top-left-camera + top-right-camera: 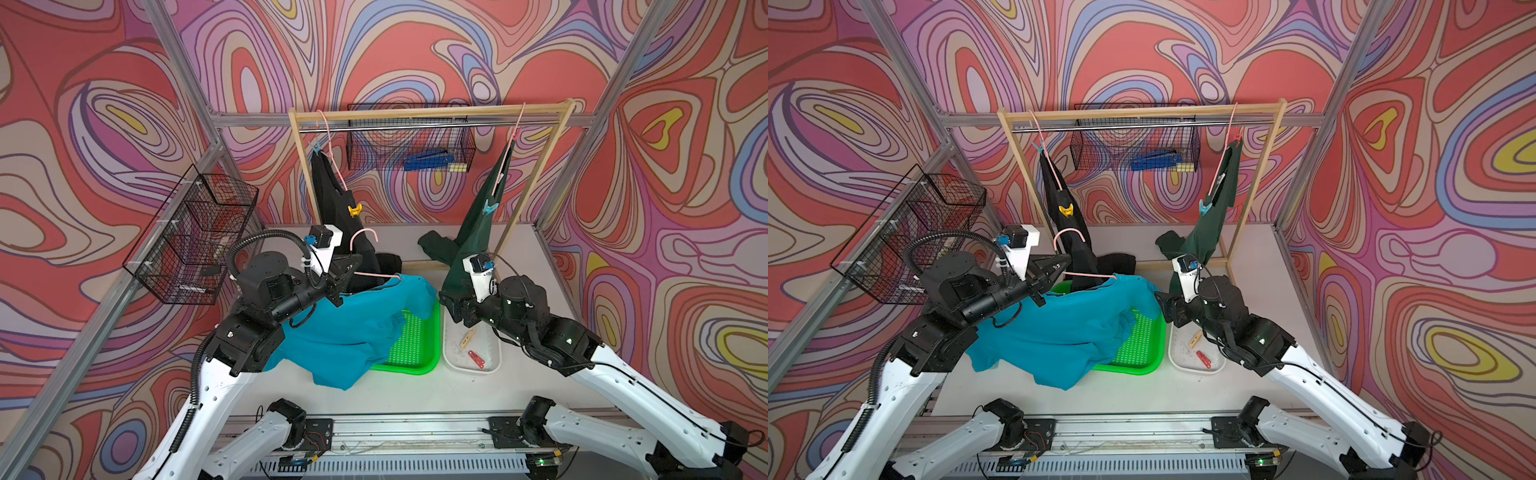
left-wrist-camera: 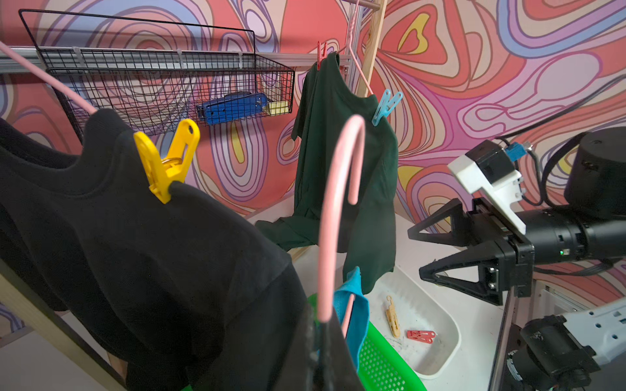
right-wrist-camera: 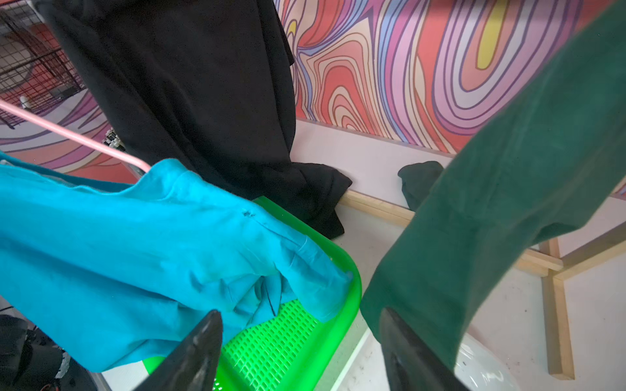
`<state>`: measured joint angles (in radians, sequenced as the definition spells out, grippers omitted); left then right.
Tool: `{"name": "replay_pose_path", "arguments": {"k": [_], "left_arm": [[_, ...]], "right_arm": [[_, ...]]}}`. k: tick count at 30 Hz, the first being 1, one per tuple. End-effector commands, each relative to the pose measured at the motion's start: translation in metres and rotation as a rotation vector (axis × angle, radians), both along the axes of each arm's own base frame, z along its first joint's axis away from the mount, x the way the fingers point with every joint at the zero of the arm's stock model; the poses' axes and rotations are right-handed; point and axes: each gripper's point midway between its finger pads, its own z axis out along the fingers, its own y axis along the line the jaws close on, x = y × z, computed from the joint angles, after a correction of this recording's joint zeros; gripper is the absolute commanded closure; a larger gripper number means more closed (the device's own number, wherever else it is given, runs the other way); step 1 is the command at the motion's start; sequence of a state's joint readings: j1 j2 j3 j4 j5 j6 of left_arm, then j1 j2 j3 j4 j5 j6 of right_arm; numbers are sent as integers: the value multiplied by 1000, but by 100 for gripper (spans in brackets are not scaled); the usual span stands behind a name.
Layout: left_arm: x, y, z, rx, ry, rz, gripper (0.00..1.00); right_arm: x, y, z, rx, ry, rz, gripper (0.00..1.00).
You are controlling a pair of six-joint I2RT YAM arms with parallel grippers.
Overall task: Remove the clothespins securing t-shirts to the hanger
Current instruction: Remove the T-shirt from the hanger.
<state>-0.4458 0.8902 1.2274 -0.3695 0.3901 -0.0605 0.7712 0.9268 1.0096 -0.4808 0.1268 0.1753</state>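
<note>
Top views: two pins (image 1: 467, 337) in tub (image 1: 455, 358), four on shirts (image 1: 332, 199); left gripper (image 1: 353, 265) clamps hanger (image 1: 364, 231), right gripper (image 1: 444, 308) gapes empty.

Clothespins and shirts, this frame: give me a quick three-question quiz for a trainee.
1. True or false: the white bin holds two clothespins.
2. Which colour clips the black t-shirt? A yellow, B beige, C red.
3. What is the left end effector shut on?
Key: 1 true. 2 A, the yellow clothespin. 3 the pink hanger carrying the turquoise t-shirt.
</note>
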Motion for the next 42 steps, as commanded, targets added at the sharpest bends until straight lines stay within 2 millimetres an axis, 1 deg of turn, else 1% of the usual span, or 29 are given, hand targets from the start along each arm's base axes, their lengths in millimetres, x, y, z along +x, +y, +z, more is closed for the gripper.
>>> {"name": "replay_pose_path", "arguments": {"k": [1,5,12,20,24,27,30,33,35,37,40,41,42], "left_arm": [[-7,6,24,-48,-55,15,100],[-9,5,24,-42,-48,7,100],[-15,5,24,-46,-44,-11,100],[-25,6,23,-51,-42,-30,100],[-30,4,22,-57,-34,-56,100],[-31,6,22,-57,-37,-50,100],[-32,6,22,-65,-33,-51,100],[-33,6,22,-65,-30,-54,100],[-34,7,21,-59,-31,-51,100],[-34,8,20,-54,-34,-46,100],[-36,10,18,-44,-37,-38,100],[-36,10,17,-39,-36,-37,100],[-37,12,16,-35,-38,-32,100]], "right_arm": [[-3,11,-5,-10,-2,68,25],[-6,21,-16,-30,27,121,25],[2,33,-22,-29,22,143,26],[21,49,-41,-94,29,153,27],[35,51,-49,-159,28,125,29],[41,53,-50,-173,7,121,30],[48,51,-52,-196,-2,94,32],[49,51,-49,-186,-10,87,39],[47,51,-46,-163,-15,86,48],[44,51,-45,-145,-18,88,63],[41,47,-43,-126,-17,78,92],[42,45,-43,-122,-13,67,98],[41,42,-43,-121,-11,56,100]]}}
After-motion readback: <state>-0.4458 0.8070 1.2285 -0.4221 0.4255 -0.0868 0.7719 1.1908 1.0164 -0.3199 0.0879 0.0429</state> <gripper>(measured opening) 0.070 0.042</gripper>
